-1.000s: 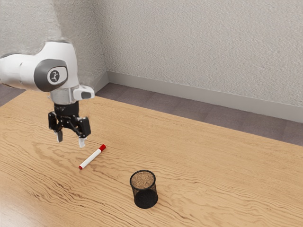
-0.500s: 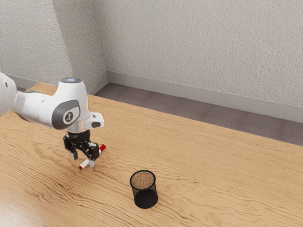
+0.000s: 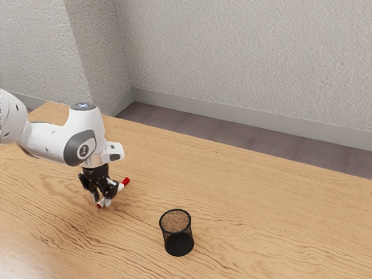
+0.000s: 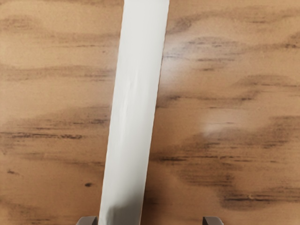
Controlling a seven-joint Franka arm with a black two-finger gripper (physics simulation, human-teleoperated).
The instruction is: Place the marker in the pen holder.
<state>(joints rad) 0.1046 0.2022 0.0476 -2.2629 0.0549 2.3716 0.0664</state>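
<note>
Grasping is judged to be the step in hand, with the transfer not yet begun. At the exterior view's left, the arm [image 3: 43, 139] is extended, and the gripper [image 3: 102, 201] is placed low over the table [image 3: 261, 226]. Its 2 fingers are spread, with the marker [image 4: 131, 103] lying between them. In the wrist view a gap is left between the marker and 1 fingertip, so nothing is pinched; the marker is set off-centre, much nearer the other fingertip. The marker is laid flat beneath the gripper, and 1 red end [image 3: 126, 182] is seen beyond it, toward the exterior view's right. Farther that way, well apart from the gripper, the pen holder [image 3: 178, 239] is stood upright.

For the next move, the gripper is best closed until the marker is pressed from both sides, and only then raised. If the nearer finger is met first, the marker may be nudged or rolled askew. Once lifted, the marker needs to be carried across, tipped toward upright and lowered through the pen holder's mouth before being released.
</note>
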